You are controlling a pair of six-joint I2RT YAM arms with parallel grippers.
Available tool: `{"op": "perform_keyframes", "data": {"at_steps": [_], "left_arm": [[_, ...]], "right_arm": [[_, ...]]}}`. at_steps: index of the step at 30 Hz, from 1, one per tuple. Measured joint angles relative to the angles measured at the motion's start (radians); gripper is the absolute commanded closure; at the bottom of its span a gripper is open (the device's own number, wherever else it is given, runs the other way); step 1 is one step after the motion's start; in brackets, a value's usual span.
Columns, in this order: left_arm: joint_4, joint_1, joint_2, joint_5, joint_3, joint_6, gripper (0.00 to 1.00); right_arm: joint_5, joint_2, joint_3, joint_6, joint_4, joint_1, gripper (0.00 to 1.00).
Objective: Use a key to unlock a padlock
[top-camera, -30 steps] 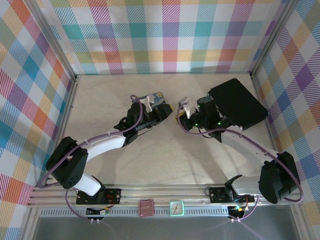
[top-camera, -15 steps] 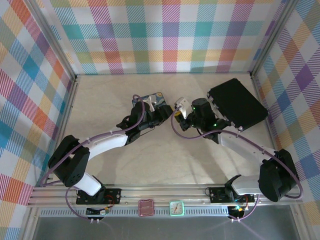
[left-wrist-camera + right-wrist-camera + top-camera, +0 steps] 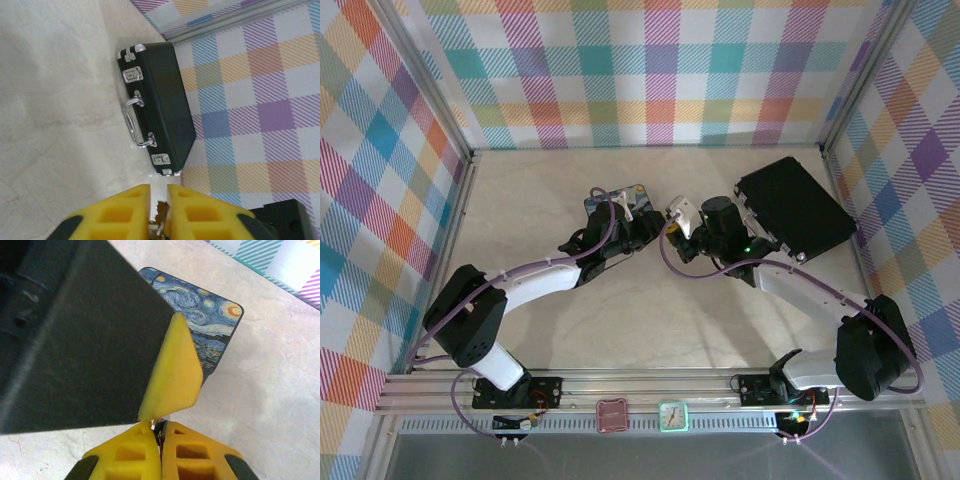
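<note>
The left gripper (image 3: 159, 192) is closing on the brownish key (image 3: 160, 213), which sits at 4 o'clock of the starry-night tin (image 3: 210, 325); the right gripper (image 3: 159, 428) is pressed fully shut and meets it tip to tip.

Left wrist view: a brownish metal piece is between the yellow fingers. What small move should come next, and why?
Probably close the left gripper fully on the key, then hold. The key sits in a narrow gap between its yellow fingers, and the shut right gripper is close beside them.
</note>
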Motion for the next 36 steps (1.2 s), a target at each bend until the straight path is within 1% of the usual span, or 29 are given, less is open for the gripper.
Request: {"op": "perform_keyframes", "data": {"at_steps": [1,3,5,7,9,12,16,18,20,23,26,28,33,36], "left_arm": [[-0.001,0.000,0.003,0.000,0.001,0.006,0.99],[-0.002,-0.001,0.008,-0.003,0.005,0.020,1.00],[-0.013,-0.002,0.008,-0.003,0.011,0.034,1.00],[-0.015,-0.002,0.008,-0.004,0.016,0.064,1.00],[-0.018,-0.003,0.008,-0.007,0.016,0.101,1.00],[-0.017,-0.003,0.008,-0.001,0.018,0.157,1.00],[-0.026,0.007,0.006,0.034,0.039,0.245,1.00],[-0.024,0.013,-0.004,0.059,0.040,0.285,1.00],[-0.010,0.021,-0.017,0.098,0.037,0.320,1.00],[0.056,0.046,-0.040,0.174,0.018,0.362,1.00],[0.135,0.070,-0.054,0.242,-0.004,0.381,1.00],[0.185,0.082,-0.056,0.281,-0.010,0.385,1.00],[0.280,0.089,-0.056,0.351,-0.013,0.380,1.00],[0.316,0.089,-0.058,0.367,-0.016,0.376,1.00]], "right_arm": [[0.001,0.000,0.000,0.000,0.000,0.000,1.00],[0.003,0.000,-0.002,0.001,0.000,-0.002,1.00],[0.003,-0.001,-0.003,0.007,0.000,-0.002,0.88],[0.002,-0.006,-0.005,0.027,-0.001,-0.005,0.71],[-0.015,-0.024,-0.006,0.060,-0.001,-0.017,0.63],[-0.078,-0.075,-0.006,0.137,-0.009,-0.061,0.58],[-0.185,-0.134,-0.006,0.277,-0.003,-0.166,0.54],[-0.232,-0.156,-0.008,0.343,0.006,-0.210,0.49],[-0.276,-0.167,-0.008,0.399,0.010,-0.222,0.49],[-0.350,-0.169,-0.010,0.493,0.018,-0.227,0.48],[-0.426,-0.170,-0.039,0.592,0.087,-0.232,0.49],[-0.484,-0.170,-0.077,0.661,0.157,-0.232,0.52],[-0.555,-0.170,-0.136,0.748,0.279,-0.232,0.57],[-0.576,-0.170,-0.146,0.769,0.335,-0.232,0.60]]}}
